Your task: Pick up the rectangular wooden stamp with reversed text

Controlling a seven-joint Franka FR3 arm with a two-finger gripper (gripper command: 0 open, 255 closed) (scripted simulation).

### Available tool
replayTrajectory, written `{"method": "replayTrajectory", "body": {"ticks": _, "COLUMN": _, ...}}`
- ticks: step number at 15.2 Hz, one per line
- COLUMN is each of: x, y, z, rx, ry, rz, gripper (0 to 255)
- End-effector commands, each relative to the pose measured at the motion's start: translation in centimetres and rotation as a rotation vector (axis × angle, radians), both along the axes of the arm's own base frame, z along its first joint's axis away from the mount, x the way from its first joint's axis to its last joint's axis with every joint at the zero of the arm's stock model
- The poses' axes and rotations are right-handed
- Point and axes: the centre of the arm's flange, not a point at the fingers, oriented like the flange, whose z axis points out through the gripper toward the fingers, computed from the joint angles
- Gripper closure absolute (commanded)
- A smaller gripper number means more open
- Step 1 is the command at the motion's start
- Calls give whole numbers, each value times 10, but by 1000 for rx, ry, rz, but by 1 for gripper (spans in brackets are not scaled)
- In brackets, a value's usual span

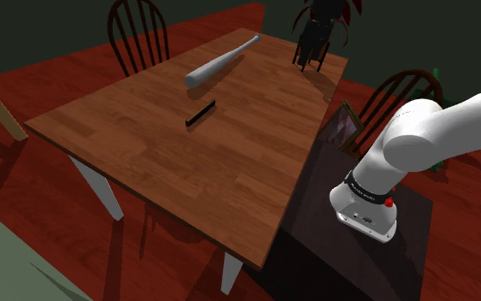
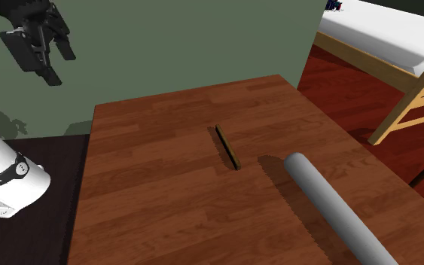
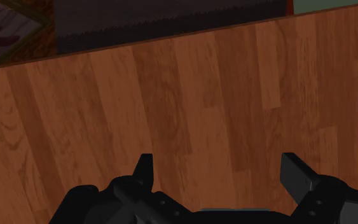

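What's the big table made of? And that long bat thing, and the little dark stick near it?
Table: looks like wood, with reddish-brown planks and grain lines, smooth-looking. Bat: plain matte grey with no grain, so I can't tell the material. Little stick: dark sides and a brownish top edge, maybe wood, but too thin to be sure.

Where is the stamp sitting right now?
In the shoulder view, the thin dark stamp lies near the middle of the table, beside the grey baseball bat but not touching it.
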Motion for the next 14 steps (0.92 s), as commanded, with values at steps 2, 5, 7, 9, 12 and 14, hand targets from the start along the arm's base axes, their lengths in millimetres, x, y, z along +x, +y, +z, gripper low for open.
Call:
{"method": "replayTrajectory", "body": {"ticks": 2, "x": 7, "y": 8, "z": -7, "rx": -2, "ry": 2, "rz": -36, "gripper": 0}}
{"method": "replayTrajectory", "body": {"ticks": 5, "x": 30, "y": 32, "z": -30, "rx": -7, "ry": 10, "rz": -145, "gripper": 0}}
{"method": "replayTrajectory", "body": {"ticks": 7, "x": 47, "y": 46, "z": -44, "rx": -11, "ry": 15, "rz": -218, "gripper": 0}}
{"method": "replayTrajectory", "body": {"ticks": 9, "x": 64, "y": 59, "z": -60, "rx": -14, "ry": 20, "rz": -290, "gripper": 0}}
{"method": "replayTrajectory", "body": {"ticks": 12, "x": 92, "y": 75, "z": -82, "rx": -20, "ry": 27, "rz": -399, "gripper": 0}}
{"method": "replayTrajectory", "body": {"ticks": 14, "x": 112, "y": 85, "z": -98, "rx": -23, "ry": 32, "rz": -471, "gripper": 0}}
